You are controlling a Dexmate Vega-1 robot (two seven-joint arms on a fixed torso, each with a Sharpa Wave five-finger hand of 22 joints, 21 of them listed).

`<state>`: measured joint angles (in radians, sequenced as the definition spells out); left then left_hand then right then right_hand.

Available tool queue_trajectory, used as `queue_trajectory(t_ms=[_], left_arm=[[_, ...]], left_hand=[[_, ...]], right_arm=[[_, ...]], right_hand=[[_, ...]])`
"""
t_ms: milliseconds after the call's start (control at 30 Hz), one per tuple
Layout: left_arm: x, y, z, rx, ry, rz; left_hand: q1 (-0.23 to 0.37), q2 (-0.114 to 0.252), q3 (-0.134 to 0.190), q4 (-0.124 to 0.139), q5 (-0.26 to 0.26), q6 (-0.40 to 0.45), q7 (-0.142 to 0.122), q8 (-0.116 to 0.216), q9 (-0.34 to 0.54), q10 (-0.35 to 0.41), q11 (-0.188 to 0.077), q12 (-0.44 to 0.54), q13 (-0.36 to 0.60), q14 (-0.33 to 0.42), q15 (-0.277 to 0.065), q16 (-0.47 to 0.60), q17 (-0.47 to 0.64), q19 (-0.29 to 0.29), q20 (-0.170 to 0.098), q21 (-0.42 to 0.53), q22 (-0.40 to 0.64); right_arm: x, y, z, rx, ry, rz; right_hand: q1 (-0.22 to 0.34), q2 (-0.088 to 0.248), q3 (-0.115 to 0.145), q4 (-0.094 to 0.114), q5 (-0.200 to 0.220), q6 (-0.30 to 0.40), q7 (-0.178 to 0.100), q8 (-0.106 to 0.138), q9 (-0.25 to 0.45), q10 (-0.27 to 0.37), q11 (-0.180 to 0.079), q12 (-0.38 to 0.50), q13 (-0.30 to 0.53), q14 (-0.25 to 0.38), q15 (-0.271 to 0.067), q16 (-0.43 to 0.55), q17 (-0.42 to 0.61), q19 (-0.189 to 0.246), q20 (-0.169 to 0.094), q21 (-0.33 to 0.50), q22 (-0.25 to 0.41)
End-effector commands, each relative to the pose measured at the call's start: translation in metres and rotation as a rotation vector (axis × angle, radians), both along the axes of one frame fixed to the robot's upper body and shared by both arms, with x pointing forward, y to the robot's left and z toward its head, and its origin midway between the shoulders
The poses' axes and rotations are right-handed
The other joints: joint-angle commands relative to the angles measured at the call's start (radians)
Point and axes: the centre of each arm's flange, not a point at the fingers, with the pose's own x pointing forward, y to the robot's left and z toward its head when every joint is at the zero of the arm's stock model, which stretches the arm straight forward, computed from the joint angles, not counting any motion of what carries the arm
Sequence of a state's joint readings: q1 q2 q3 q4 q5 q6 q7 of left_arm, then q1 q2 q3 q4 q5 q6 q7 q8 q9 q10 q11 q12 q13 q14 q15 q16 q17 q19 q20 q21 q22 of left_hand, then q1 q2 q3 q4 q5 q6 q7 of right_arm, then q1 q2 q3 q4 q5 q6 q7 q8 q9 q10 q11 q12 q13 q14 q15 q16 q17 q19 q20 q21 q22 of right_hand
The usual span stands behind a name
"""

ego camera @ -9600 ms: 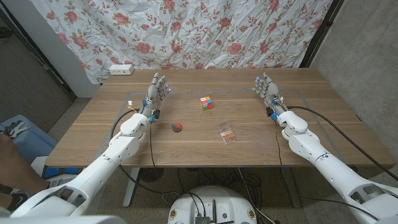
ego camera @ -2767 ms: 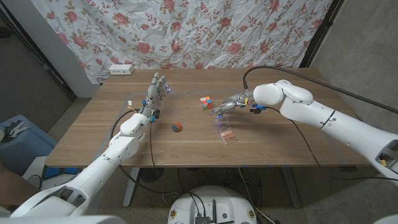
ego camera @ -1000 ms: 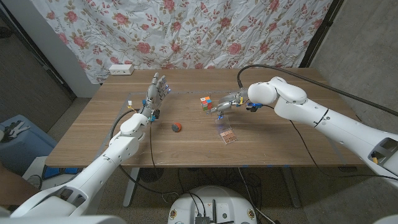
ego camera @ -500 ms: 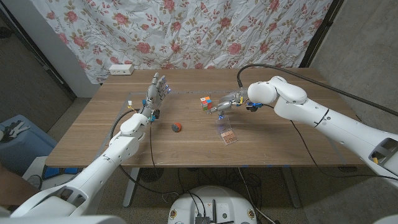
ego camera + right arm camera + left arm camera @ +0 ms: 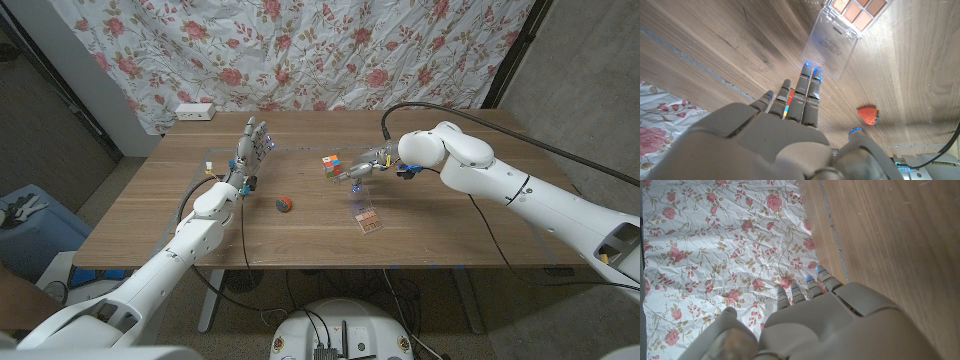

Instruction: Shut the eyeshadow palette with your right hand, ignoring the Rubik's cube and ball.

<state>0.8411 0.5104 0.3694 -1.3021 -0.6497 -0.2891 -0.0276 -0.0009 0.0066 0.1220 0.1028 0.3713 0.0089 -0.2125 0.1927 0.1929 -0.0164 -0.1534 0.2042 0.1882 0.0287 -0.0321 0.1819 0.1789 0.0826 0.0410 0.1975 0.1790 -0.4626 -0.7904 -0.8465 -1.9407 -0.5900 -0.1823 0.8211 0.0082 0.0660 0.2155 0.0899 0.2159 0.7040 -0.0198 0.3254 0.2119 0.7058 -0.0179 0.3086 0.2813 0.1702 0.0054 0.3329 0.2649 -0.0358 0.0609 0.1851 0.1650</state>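
Brown wooden table (image 5: 300, 240); white backdrop (image 5: 330, 50) with pink roses; multicoloured Rubik's cube (image 5: 331, 165); red-orange ball (image 5: 284, 204); peach-toned eyeshadow palette (image 5: 367, 219).

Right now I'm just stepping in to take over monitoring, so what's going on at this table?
The right robot hand hovers by the clear lid of the eyeshadow palette, which is open on the wooden table; contact isn't clear. It holds nothing. The left robot hand waits at the table's far left, fingers apart. The Rubik's cube and ball sit untouched.
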Motion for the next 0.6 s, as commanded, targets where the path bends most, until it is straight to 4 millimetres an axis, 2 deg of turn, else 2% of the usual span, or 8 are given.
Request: queue_trajectory(t_ms=[33, 600], left_arm=[[-0.0001, 0.0, 0.0, 0.0, 0.0, 0.0], [-0.0001, 0.0, 0.0, 0.001, 0.0, -0.001]], left_hand=[[0.006, 0.008, 0.01, -0.002, 0.003, -0.002, -0.007, 0.005, 0.004, 0.001, -0.007, 0.005, 0.004, 0.005, -0.024, 0.006, 0.005, 0.007, 0.001, 0.004, 0.004], [0.006, 0.008, 0.01, -0.002, 0.003, -0.002, -0.007, 0.005, 0.004, 0.003, -0.007, 0.006, 0.004, 0.004, -0.023, 0.006, 0.005, 0.007, 0.001, 0.004, 0.004]], right_arm=[[-0.0011, 0.0001, 0.0007, -0.003, 0.008, -0.014], [-0.0011, 0.002, 0.0033, -0.002, 0.013, -0.019]], right_hand=[[-0.002, 0.008, -0.001, 0.005, 0.006, 0.014, -0.003, 0.006, 0.002, 0.021, 0.001, 0.011, 0.004, 0.014, 0.001, 0.009, 0.0, 0.003, 0.002, 0.007, 0.004], [0.001, 0.006, -0.013, 0.014, 0.013, 0.057, -0.003, 0.024, 0.003, 0.088, -0.008, 0.03, 0.02, 0.06, -0.011, 0.027, -0.001, 0.016, -0.002, 0.008, 0.003]])
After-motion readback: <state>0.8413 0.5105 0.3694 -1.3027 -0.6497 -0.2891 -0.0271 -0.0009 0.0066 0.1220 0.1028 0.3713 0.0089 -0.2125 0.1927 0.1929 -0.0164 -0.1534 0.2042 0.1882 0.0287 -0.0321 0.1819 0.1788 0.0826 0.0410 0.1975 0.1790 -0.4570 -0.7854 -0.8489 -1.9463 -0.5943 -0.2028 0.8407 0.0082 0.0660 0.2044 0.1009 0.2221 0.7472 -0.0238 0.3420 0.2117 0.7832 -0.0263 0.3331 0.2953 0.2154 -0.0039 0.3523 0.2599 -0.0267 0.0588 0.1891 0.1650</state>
